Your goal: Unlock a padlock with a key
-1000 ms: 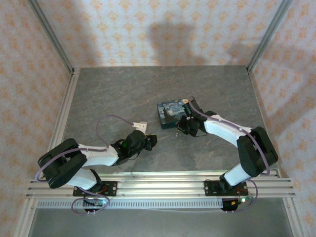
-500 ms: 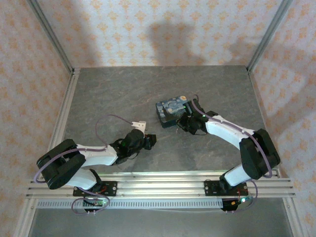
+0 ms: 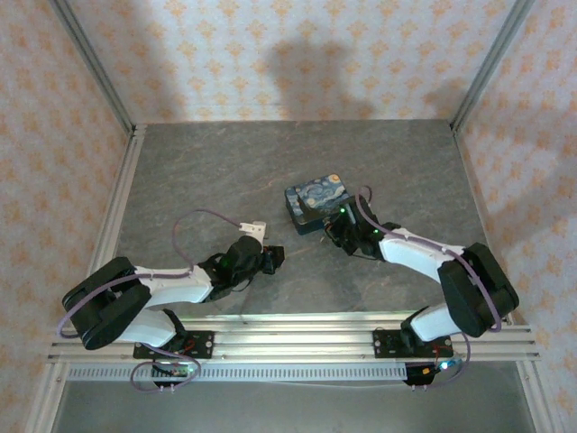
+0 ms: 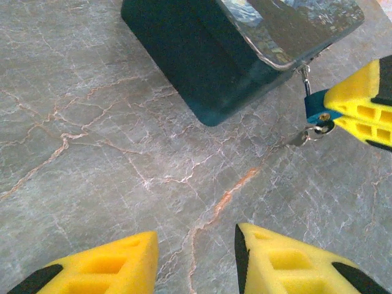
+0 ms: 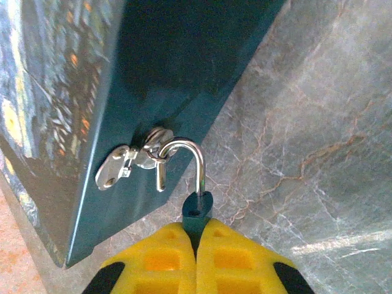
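Right pincer (image 5: 197, 231) is clamped shut on the small blue padlock (image 5: 197, 208), which hangs by its shackle (image 5: 184, 146) from the hasp (image 5: 119, 168) on the side of the dark blue box (image 5: 153, 73). Left pincer (image 4: 195, 237) sits low over the counter (image 4: 92, 153), jaws partly apart, holding nothing, near the box but not touching it. Key (image 4: 299, 138): we read it as the pale metal sliver sticking out of the padlock just beside the right fingers, seen from the left wrist.

We judge the step as working the lock at the hasp. To do it well:
- Keep the right grip firm and square so the body can't swivel.
- Bring the left pincer onto the key head along its axis.
- Pinch lightly and turn without dragging the box.

Hard to tell:
- 1 shackle leg looks free of the body in the right wrist view, so it may be open already. We can't confirm.
- Key blade and keyway are hidden.
- From the top camera, lock and key are too small to make out.
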You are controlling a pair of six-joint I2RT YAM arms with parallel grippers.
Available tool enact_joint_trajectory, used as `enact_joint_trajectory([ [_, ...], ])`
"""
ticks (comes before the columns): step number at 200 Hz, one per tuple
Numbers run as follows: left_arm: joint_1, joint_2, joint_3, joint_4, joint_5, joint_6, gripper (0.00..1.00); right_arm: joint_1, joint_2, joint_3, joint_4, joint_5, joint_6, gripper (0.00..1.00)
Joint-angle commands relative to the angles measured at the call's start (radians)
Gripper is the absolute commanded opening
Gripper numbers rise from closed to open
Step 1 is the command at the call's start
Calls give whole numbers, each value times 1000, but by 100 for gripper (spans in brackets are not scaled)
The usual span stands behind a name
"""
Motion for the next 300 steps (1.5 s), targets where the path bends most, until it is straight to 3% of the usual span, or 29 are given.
enact_joint_trajectory([
  [1, 9, -21, 11, -30, -7, 13, 38, 53, -21, -18, 76, 65, 81, 0],
  [52, 8, -46, 6, -49, -13, 13, 38, 194, -9, -31, 169, 253, 213, 0],
  [123, 9, -113, -8, -103, -46, 24, 38, 307, 58, -27, 246, 487, 391, 0],
  [236, 15, -200, -20, -175, -75, 42, 40, 359, 128, 6, 294, 688, 480, 0],
  [300, 16, -217, -18, -198, -82, 42, 40, 359, 142, 13, 310, 719, 490, 0],
])
